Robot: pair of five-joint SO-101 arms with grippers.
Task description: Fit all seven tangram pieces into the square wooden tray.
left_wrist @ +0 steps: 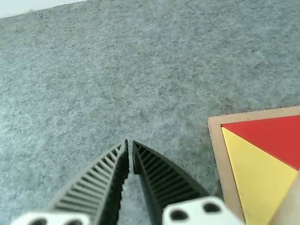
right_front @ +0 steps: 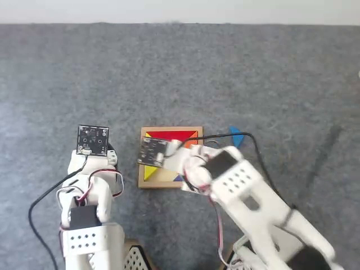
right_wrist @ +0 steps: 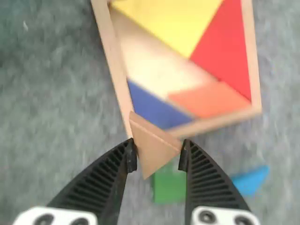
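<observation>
The square wooden tray (right_wrist: 114, 61) holds a yellow triangle (right_wrist: 168, 21), a red triangle (right_wrist: 225, 51), an orange piece (right_wrist: 211, 99) and a dark blue piece (right_wrist: 152, 108), with bare wood between them. My right gripper (right_wrist: 157, 152) is shut on a tan triangle (right_wrist: 152, 147), held just over the tray's rim beside the dark blue piece. A green piece (right_wrist: 168, 187) lies on the felt below the gripper. A light blue piece (right_front: 236, 136) lies to the right of the tray (right_front: 160, 184). My left gripper (left_wrist: 130, 146) is shut and empty over bare felt left of the tray (left_wrist: 216, 140).
Grey felt (right_front: 180, 73) covers the whole table. The right arm (right_front: 236, 180) reaches across the tray's right side and hides part of it. The left arm (right_front: 90, 191) stands to the tray's left. A black cable (right_front: 256, 149) runs beside the light blue piece.
</observation>
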